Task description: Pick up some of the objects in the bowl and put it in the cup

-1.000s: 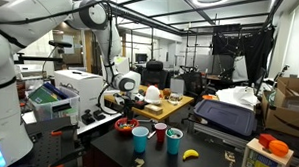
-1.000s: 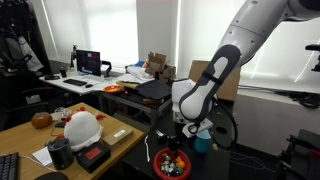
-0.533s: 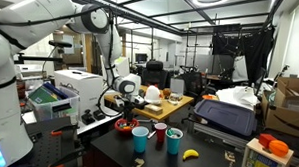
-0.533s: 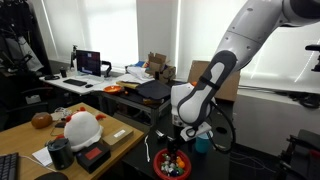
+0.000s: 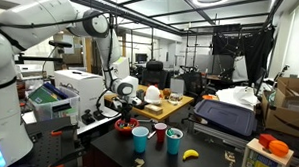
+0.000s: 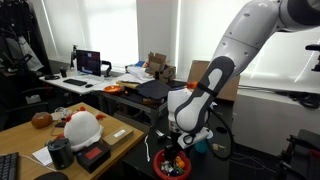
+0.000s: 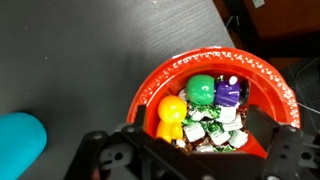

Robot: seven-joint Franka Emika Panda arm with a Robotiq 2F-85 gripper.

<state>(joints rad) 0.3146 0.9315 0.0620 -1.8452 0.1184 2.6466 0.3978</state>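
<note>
The red bowl point(image 7: 200, 62) fills the middle and right of the wrist view. It holds an orange figure point(image 7: 170, 112), a green one point(image 7: 203, 90), a purple one point(image 7: 232, 92) and several small green-and-white wrapped pieces point(image 7: 208, 125). My gripper point(image 7: 200, 142) is open, its two fingers low over the bowl on either side of the wrapped pieces. In both exterior views the gripper point(image 5: 124, 116) point(image 6: 172, 150) hangs just above the bowl point(image 5: 127, 125) point(image 6: 172, 166). A teal cup point(image 5: 141, 139), a red cup point(image 5: 160, 134) and another teal cup point(image 5: 175, 140) stand beside the bowl.
A banana point(image 5: 191, 154) lies on the dark table past the cups. A teal cup point(image 7: 20, 140) shows at the left edge of the wrist view. A white helmet point(image 6: 82, 127) and a black box sit on the wooden desk nearby.
The arm has lowered the gripper a little closer to the red bowl. Nothing has been taken hold of.
</note>
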